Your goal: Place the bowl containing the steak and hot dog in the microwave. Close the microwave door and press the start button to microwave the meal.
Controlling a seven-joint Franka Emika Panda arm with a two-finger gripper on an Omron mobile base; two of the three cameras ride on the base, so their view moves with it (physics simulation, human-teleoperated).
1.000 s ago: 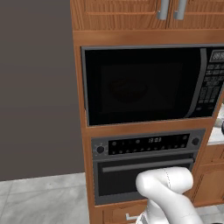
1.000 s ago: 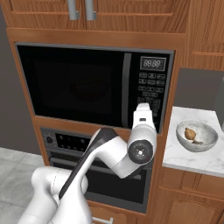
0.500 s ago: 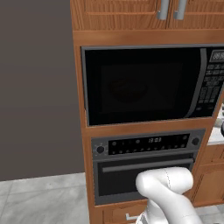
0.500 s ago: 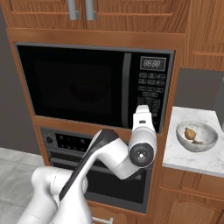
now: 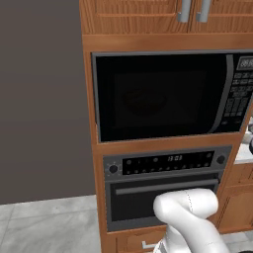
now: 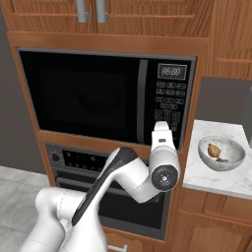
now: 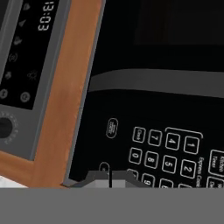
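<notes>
The black microwave (image 5: 163, 94) (image 6: 103, 93) sits in a wooden cabinet wall. The microwave door (image 6: 83, 93) is closed, its grey handle strip (image 6: 141, 101) (image 7: 157, 83) next to the keypad (image 6: 170, 101) (image 7: 170, 153). Behind the dark window I see only a faint rounded shape, so the bowl, steak and hot dog are hidden. My gripper (image 6: 160, 124) (image 7: 109, 178) is shut with nothing in it, and its tips point at the keypad's lower corner. A small round button (image 7: 104, 167) lies just ahead of them.
A built-in oven (image 5: 163, 188) (image 6: 74, 160) with a lit display sits under the microwave. To the right, a pale grey bowl (image 6: 221, 152) with a brown lump stands on a marble counter (image 6: 216, 179). Cabinet doors with metal handles (image 6: 91, 10) hang above.
The gripper's fingers have closed from wide open to shut. The hand stays in front of the keypad, and the wrist has shifted only slightly.
</notes>
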